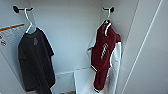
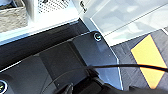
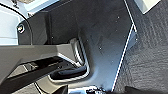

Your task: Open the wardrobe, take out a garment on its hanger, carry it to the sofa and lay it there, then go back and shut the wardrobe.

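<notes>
The wardrobe stands open in the head view, its white interior facing me. The garment, a maroon jacket with white sleeves and white lettering down the chest, hangs at the right side. Its thin white hanger hooks over a black peg near the top right. One white door is swung out at the right.
A black short-sleeved T-shirt hangs on its own white hanger from a peg at the left. A white shelf sits low inside. In the left wrist view are a woven basket and a yellow floor patch.
</notes>
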Motion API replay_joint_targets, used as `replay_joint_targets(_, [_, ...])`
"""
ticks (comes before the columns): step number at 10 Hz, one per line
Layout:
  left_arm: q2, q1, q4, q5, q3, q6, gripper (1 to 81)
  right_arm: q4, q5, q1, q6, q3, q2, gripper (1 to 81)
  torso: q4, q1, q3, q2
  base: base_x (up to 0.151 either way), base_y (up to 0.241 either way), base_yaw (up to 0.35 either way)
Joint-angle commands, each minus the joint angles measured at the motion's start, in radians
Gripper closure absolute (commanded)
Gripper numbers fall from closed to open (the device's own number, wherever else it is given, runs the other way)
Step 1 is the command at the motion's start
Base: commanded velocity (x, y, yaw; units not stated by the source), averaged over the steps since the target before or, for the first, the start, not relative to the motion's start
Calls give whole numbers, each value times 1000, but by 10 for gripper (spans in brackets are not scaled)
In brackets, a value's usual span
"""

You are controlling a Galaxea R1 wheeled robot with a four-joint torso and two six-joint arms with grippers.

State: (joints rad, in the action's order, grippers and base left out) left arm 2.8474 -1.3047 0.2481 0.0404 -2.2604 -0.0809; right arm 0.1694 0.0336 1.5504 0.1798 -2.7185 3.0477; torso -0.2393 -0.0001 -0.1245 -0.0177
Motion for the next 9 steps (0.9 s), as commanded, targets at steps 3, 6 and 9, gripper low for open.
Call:
replay_joint_targets(3, [-103, 348, -10, 162, 254, -13, 10, 6, -55, -37, -2, 5, 4, 10, 0, 0, 0, 0, 0, 0, 0])
replay_joint_targets(6, [-103, 451, -23, 217, 311, -30, 10, 7, -55, -39, -2, 0, 4, 10, 0, 0, 0, 0, 0, 0, 0])
replay_joint_targets(9, [-118, 576, -23, 277, 435, -94, 10, 1, -55, -43, -2, -1, 2, 10, 0, 1, 0, 0, 0, 0, 0])
